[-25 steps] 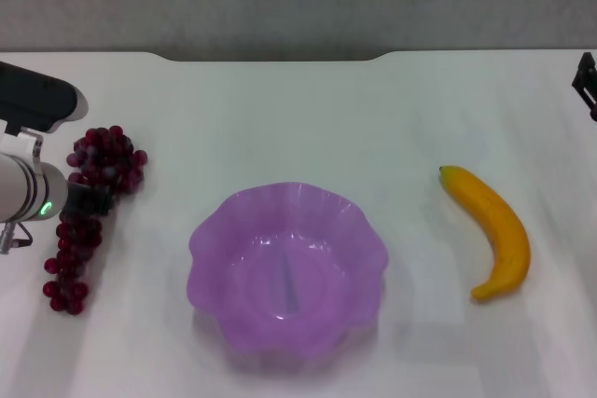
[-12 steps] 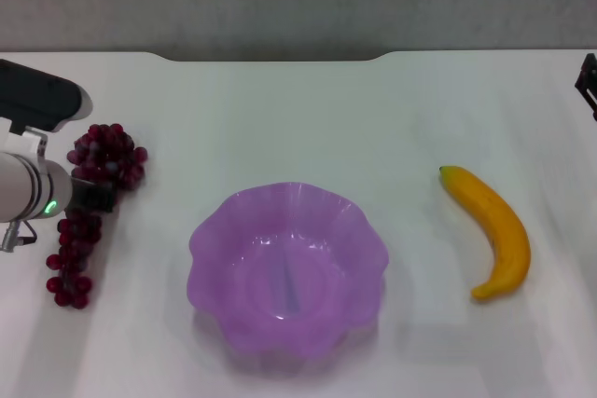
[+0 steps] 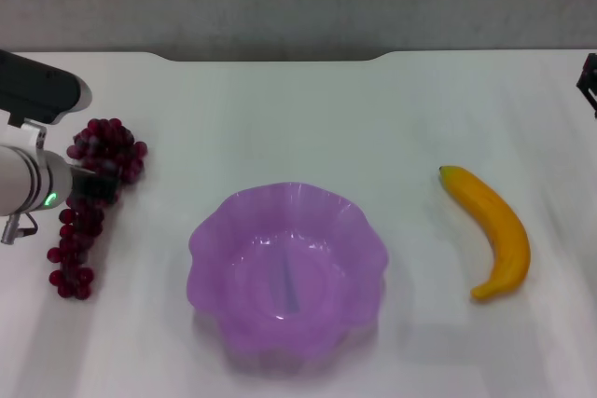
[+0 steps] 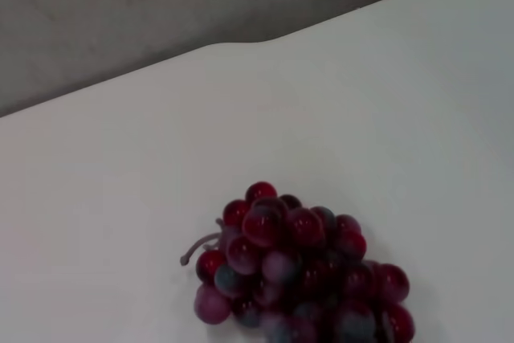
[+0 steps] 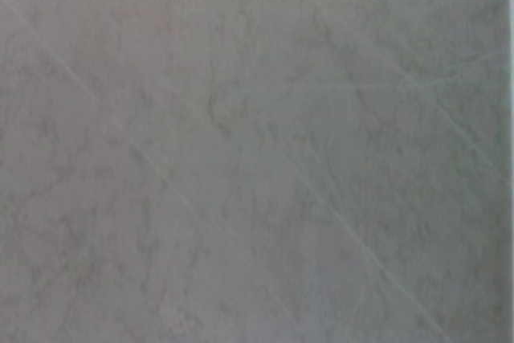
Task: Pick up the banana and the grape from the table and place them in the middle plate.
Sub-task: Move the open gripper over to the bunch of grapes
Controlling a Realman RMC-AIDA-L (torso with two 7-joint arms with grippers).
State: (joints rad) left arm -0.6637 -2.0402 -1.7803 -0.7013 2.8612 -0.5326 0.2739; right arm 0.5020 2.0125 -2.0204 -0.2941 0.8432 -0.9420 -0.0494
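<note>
light: bright, even | shadows: soft, faint | right wrist view: blurred grey

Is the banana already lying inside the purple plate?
No, the banana lies on the table, apart from the plate, which holds nothing.

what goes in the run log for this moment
left tool: on grape bunch, grip unclear | right tool: parked at table edge | banana: on table | purple plate: empty

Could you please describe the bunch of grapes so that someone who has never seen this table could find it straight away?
Start at the purple scalloped plate in the middle of the white table. Look to the robot's left, where the left gripper reaches over a long bunch of grapes. It is the only dark red-purple cluster of small round fruits; the banana lies opposite.
</note>
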